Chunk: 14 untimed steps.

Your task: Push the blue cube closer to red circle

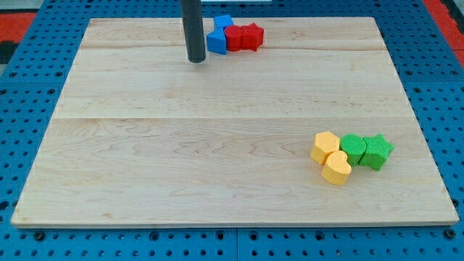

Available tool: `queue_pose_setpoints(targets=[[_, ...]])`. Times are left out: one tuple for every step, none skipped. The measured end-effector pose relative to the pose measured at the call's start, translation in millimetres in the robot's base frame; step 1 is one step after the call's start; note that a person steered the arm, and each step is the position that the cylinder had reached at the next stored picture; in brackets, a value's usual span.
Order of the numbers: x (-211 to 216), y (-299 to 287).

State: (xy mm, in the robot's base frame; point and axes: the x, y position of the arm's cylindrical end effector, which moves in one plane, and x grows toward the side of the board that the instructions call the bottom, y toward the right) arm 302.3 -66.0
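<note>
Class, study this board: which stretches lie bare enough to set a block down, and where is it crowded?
Bare: the view's left and middle, below my tip. Crowded: the top, with blue blocks and red blocks; the lower right, with yellow blocks and green blocks.

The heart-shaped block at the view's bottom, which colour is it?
Yellow heart block, seen in the camera view.
</note>
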Motion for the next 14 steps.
queue_pose_setpoints(targets=[[-0.2, -8.3], [-0.3, -10.0], [-0.3, -6.1], [-0.3, -3.2], [4.1, -0.4], [-2.3, -35.5], [-33.2, -72.8], [-111.0, -65.9], [-110.8, -60.8], [-109.8, -21.8], [-109.2, -17.0], [-110.1, 41.9], [-108.7, 82.5], [-110.2, 104.8]])
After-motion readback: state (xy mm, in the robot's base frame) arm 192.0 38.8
